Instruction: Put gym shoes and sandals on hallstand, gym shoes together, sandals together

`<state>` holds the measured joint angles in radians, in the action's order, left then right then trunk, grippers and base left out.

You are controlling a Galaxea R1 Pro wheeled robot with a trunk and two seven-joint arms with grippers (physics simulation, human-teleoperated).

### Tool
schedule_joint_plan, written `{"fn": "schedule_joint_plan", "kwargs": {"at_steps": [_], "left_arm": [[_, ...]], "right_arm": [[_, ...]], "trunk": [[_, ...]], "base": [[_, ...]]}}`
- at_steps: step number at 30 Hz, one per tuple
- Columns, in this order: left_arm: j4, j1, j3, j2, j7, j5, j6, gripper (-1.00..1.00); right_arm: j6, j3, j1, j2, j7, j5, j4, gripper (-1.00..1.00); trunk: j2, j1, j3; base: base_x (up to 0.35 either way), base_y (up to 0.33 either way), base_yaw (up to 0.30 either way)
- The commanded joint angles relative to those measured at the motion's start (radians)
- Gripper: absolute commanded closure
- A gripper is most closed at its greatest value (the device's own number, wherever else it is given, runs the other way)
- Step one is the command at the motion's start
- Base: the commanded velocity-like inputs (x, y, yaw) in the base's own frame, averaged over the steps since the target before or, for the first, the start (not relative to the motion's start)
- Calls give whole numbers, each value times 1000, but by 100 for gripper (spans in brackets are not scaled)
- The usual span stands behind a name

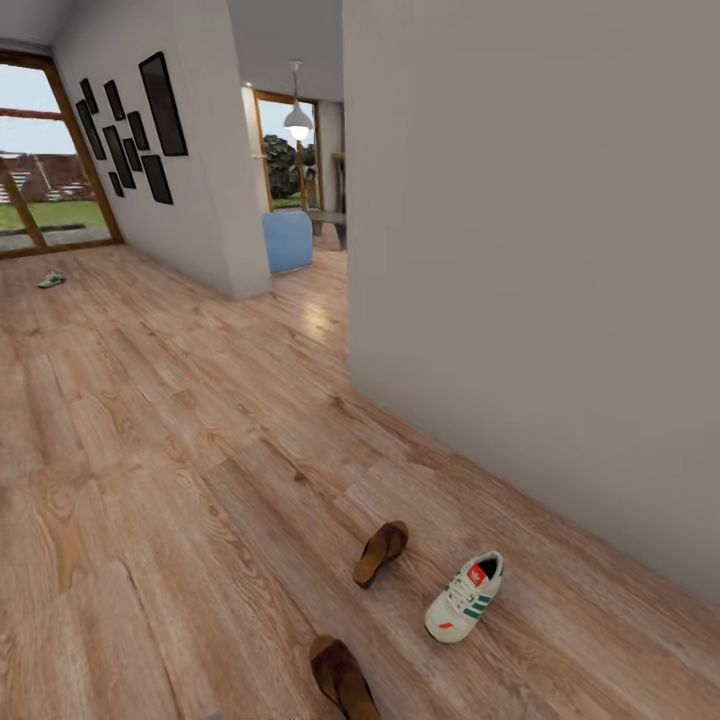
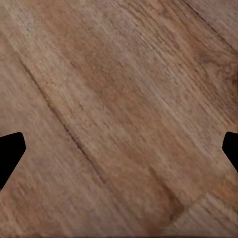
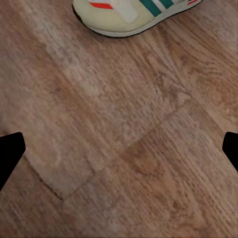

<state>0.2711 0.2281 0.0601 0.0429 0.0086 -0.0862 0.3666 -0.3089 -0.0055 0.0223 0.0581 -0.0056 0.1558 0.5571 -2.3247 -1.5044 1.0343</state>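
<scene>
A cream gym shoe (image 1: 465,596) with green stripes and a red tongue label lies on the corridor floor (image 1: 180,470) at the lower right of the head view. Its side (image 3: 134,12) also shows in the right wrist view, ahead of the right gripper (image 3: 119,148), whose dark fingertips (image 3: 9,156) stand wide apart over bare planks. A second gym shoe (image 1: 51,279) lies far off by the glass door. One brown sandal (image 1: 380,552) rests left of the near shoe, another sandal (image 1: 343,678) at the bottom edge. The left gripper (image 2: 119,153) is open above bare floor. The hallstand is out of view.
A grey wall (image 1: 530,280) runs along the right, its corner near the middle of the head view. Dark picture frames (image 1: 130,125) hang on the left wall. A blue seat (image 1: 288,240) stands in the room beyond the opening, and a glass door (image 1: 45,160) closes the far left.
</scene>
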Motion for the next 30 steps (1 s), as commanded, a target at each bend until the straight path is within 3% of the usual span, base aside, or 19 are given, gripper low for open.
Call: {"fn": "schedule_joint_plan", "kwargs": {"at_steps": [1, 17, 30], "left_arm": [[-1, 1, -2, 0, -1, -9, 3, -100], [-1, 0, -2, 0, -1, -9, 3, -100], [-1, 1, -2, 0, -1, -9, 3, -100]], "right_arm": [[-3, -1, 1, 0, -1, 7, 0, -100], [-3, -1, 0, 0, -1, 6, 1, -100], [-3, -1, 0, 0, 0, 6, 3, -100]], "trunk": [[0, 0, 1], [0, 0, 1], [0, 0, 1]], "base": [[0, 0, 277], [0, 0, 266], [0, 0, 25]]}}
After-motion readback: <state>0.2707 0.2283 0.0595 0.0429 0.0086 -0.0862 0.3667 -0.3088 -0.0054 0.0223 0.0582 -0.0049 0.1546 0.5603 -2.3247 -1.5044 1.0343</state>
